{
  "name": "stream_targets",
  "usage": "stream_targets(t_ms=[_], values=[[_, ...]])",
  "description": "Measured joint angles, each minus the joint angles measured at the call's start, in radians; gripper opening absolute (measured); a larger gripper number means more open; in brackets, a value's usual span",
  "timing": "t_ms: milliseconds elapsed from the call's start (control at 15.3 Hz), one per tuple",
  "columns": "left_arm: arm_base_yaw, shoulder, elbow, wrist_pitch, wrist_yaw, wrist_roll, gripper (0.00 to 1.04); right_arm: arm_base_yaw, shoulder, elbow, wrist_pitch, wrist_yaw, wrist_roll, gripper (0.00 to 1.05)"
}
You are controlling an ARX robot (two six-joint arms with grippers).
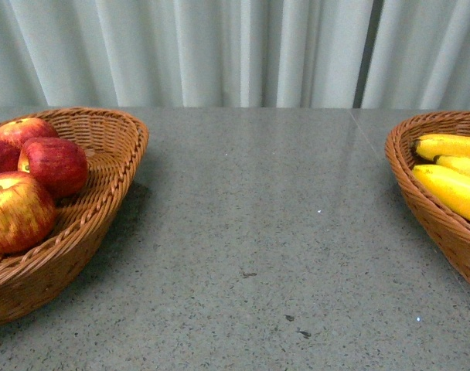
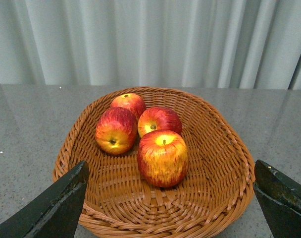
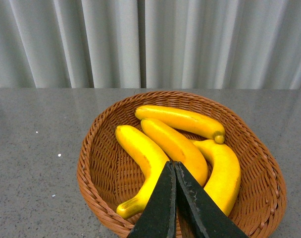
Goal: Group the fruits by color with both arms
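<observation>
Left wrist view, apples (image 2: 162,157) basketed beyond released left jaws, right jaws clenched (empty) over bananas (image 3: 177,146)

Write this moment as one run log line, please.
apples: four in left basket | bananas: four in right basket | left gripper: open, empty | right gripper: shut, empty

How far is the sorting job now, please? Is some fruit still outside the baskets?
It looks finished. Four apples lie in the left basket and four bananas in the right basket. The table between them shows no loose fruit. The left gripper is open and holds nothing; the right gripper is shut, empty.
</observation>
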Motion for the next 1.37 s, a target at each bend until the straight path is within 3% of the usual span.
stream_targets(t_ms=[458,523,850,1046,1373], values=[[0.0,0.0,0.0,0.0,0.0,0.0,0.98,0.0,-0.046,-0.042,0.003,0.0,0.003,0.02],[0.0,0.0,0.0,0.0,0.0,0.0,0.98,0.0,-0.046,-0.042,0.002,0.0,0.003,0.1],[0.0,0.0,0.0,0.0,0.0,0.0,0.98,0.0,-0.046,-0.042,0.003,0.0,0.003,0.9],[0.0,0.0,0.0,0.0,0.0,0.0,0.98,0.0,-0.046,-0.042,0.003,0.0,0.003,1.0],[0.0,0.0,0.0,0.0,0.0,0.0,0.98,0.0,-0.046,-0.042,0.003,0.0,0.003,0.98]])
